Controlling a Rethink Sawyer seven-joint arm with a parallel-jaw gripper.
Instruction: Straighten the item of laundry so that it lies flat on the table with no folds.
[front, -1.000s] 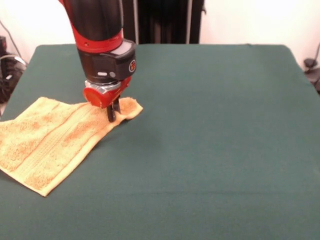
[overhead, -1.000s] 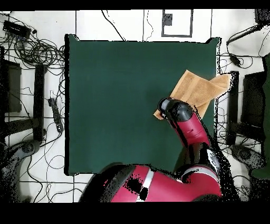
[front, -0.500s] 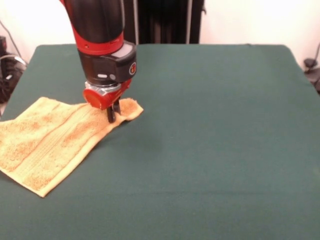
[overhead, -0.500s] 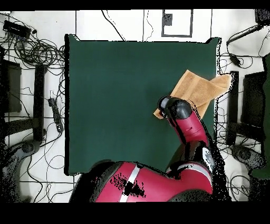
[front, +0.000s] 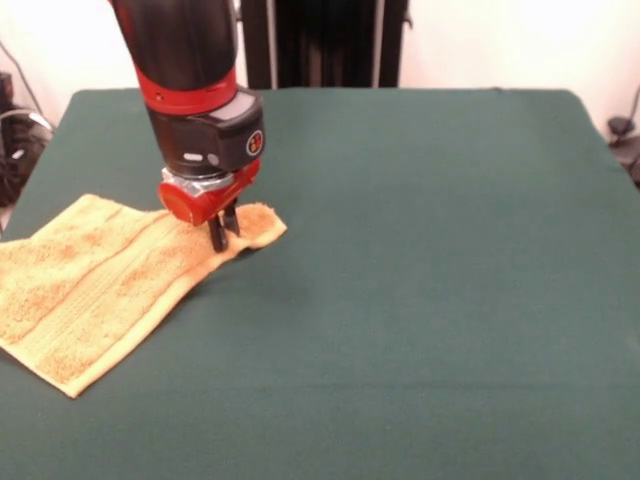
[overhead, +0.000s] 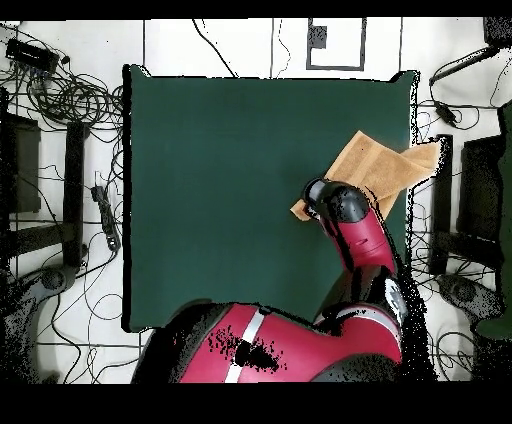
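The item of laundry (front: 100, 285), a golden-orange towel, lies at the left of the green table (front: 430, 260) in the front view, mostly spread out. Its left part reaches the table's edge. The towel's far right corner (front: 262, 222) is curled up. My gripper (front: 218, 230) stands on the towel just left of that corner, fingers together and pinching the cloth. Seen from overhead, the towel (overhead: 375, 165) lies at the right edge of the table (overhead: 220, 180) and overhangs it slightly. There the arm's wrist (overhead: 338, 205) covers the gripper.
Cables (overhead: 60, 90) and black stands (overhead: 480, 180) surround the table on the floor. A dark stand (front: 330, 40) rises behind the table's far edge. Wide green tabletop stretches to the right of the towel in the front view.
The gripper has shifted a little to the left in the front view, and the towel has slid left with it, its near corner moving toward the table's edge.
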